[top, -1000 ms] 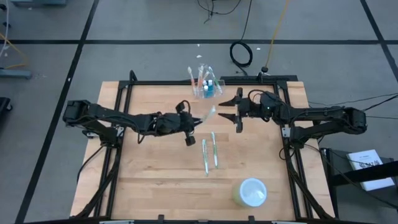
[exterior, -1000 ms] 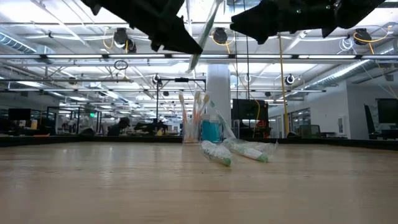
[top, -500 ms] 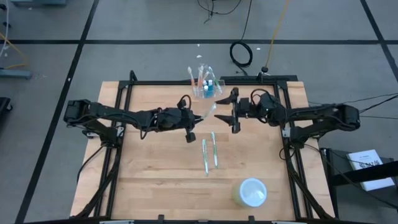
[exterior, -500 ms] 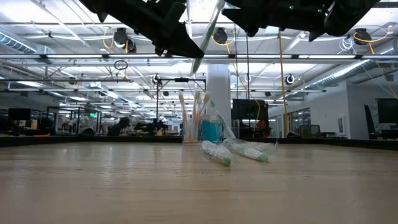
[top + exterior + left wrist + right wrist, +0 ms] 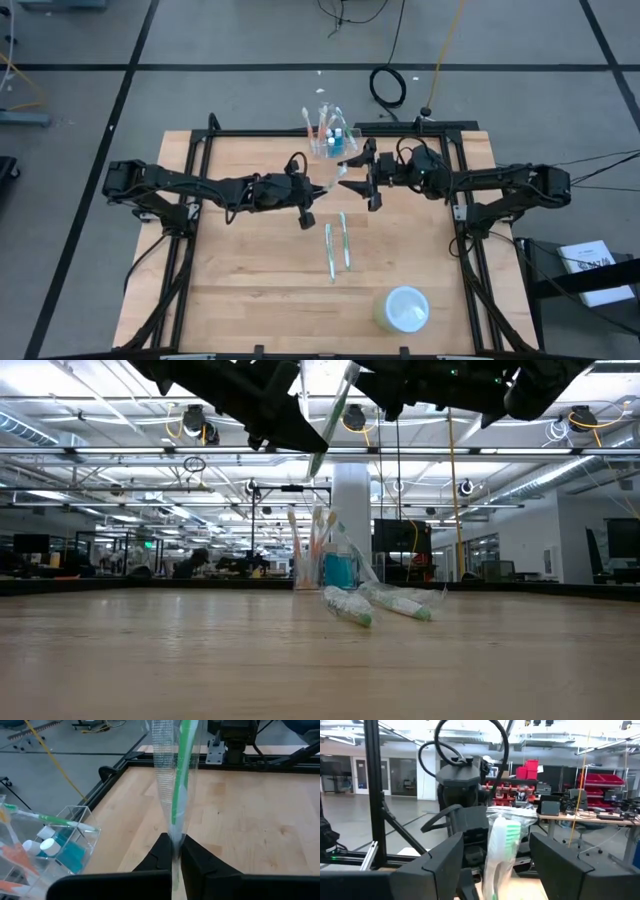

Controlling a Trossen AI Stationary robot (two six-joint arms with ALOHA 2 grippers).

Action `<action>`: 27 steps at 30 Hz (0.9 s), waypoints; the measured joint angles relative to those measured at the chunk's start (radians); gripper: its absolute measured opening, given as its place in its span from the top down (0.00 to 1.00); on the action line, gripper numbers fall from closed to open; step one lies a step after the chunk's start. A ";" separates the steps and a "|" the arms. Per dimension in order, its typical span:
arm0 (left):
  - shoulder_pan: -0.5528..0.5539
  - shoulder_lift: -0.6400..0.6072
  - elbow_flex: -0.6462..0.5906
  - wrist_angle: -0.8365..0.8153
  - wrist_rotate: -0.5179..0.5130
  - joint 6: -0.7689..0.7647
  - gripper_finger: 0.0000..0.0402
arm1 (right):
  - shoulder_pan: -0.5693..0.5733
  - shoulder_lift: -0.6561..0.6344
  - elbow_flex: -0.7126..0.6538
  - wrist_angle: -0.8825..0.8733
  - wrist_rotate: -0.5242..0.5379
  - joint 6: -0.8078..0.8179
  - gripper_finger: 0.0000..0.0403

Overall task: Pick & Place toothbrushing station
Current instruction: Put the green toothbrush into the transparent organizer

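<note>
The toothbrushing station [image 5: 331, 139] is a clear plastic cup holding several toothbrushes and a blue item. It stands on its base at the table's far edge and also shows in the low view [image 5: 325, 565] and the left wrist view [image 5: 55, 845]. My left gripper [image 5: 318, 190] is shut on a plastic-wrapped green toothbrush [image 5: 336, 182] held in the air just near the station. My right gripper [image 5: 356, 176] is open, its fingers standing on either side of that toothbrush's free end [image 5: 502, 840] without touching. Two more wrapped toothbrushes [image 5: 337, 245] lie flat at mid-table. My left gripper pinches the wrapped toothbrush between its two fingers [image 5: 162, 852] at the wrapper's lower end [image 5: 174, 837]. The fingers reach level from the table's left. The toothbrush sticks out beyond the fingertips, slanting upward [image 5: 330, 415], lifted clear of the table.
A pale round tub with a white lid [image 5: 404, 308] stands near the table's near right corner. Black frame rails [image 5: 300, 133] run along the table's edges. Bare wood [image 5: 240, 270] lies on the near left.
My right gripper has moved toward the table's left, staying open, so that its fingers now flank the free end of the held toothbrush. My left gripper has stayed nearly still with the toothbrush.
</note>
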 joint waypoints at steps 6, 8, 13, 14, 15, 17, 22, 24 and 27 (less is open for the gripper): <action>0.000 0.000 0.001 -0.001 -0.002 -0.017 0.95 | 0.000 0.002 0.007 -0.004 0.001 0.000 0.51; 0.000 0.000 0.001 -0.001 -0.003 -0.019 0.96 | 0.000 0.002 0.007 -0.005 0.001 0.000 0.55; 0.000 0.000 0.001 -0.001 -0.002 -0.019 0.99 | 0.000 0.002 0.007 -0.005 0.001 0.000 0.70; 0.000 0.000 0.001 -0.001 -0.002 -0.022 0.98 | 0.000 0.002 0.007 -0.005 0.001 0.000 0.74; 0.000 0.000 0.001 -0.001 -0.002 -0.024 0.98 | 0.000 0.002 0.007 -0.004 0.001 -0.001 0.77; 0.000 0.000 0.001 -0.002 -0.003 -0.033 0.95 | 0.000 0.002 0.007 -0.004 0.001 -0.002 0.84; 0.001 0.000 0.002 0.000 -0.005 -0.040 0.93 | 0.000 0.002 0.007 -0.002 -0.002 -0.032 0.97; 0.000 0.000 0.002 0.011 -0.008 -0.043 0.92 | 0.000 0.002 0.007 0.002 0.004 -0.045 0.96; -0.002 -0.013 0.001 0.030 -0.018 -0.020 0.89 | -0.018 0.000 0.007 -0.001 0.052 -0.054 0.95</action>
